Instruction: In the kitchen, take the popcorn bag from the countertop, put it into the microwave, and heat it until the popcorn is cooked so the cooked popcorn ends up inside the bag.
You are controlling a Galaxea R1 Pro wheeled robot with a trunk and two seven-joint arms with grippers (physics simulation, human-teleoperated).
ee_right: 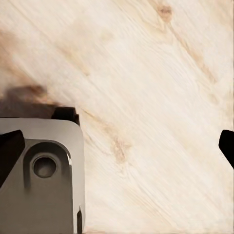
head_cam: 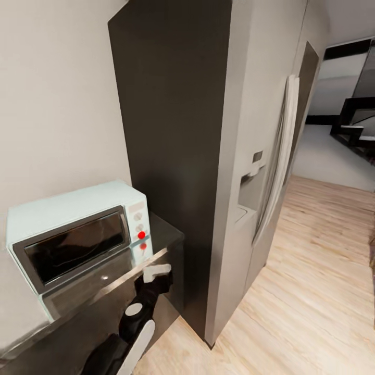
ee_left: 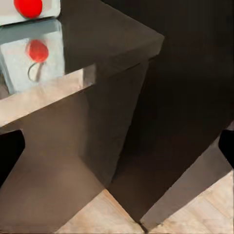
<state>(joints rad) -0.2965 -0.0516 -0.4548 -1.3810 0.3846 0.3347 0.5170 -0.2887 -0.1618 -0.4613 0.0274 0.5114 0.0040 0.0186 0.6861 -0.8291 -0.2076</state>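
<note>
Item: microwave (head_cam: 78, 234), pale mint-blue, dark glass door shut, red dot on its side panel; stands on the end of the countertop (head_cam: 164, 229), against the wall. In my left wrist view the red dot's reflection lies on the glossy countertop (ee_left: 105, 34).

Item: popcorn bag. Not among what I see here; I judge it lies further along the counter, so the step in hand is still finding and reaching it.

Item: my left gripper (head_cam: 156, 273), hanging just below the counter's front edge, near the microwave's panel side. Its fingertips sit at opposite edges of the wrist view, so it is spread wide and holds nothing.

Item: my right gripper (ee_right: 117, 146), likewise spread wide and empty, pointed down at the wooden floor (ee_right: 156, 73) beside my own base (ee_right: 41, 170).

To do well: turn toward the rest of the counter and lift the left arm clear of the counter edge first.

Surroundings: tall refrigerator (head_cam: 260, 172) just beside the counter end, a dark panel (head_cam: 172, 130) on its flank; it crowds any swing rightward.
</note>
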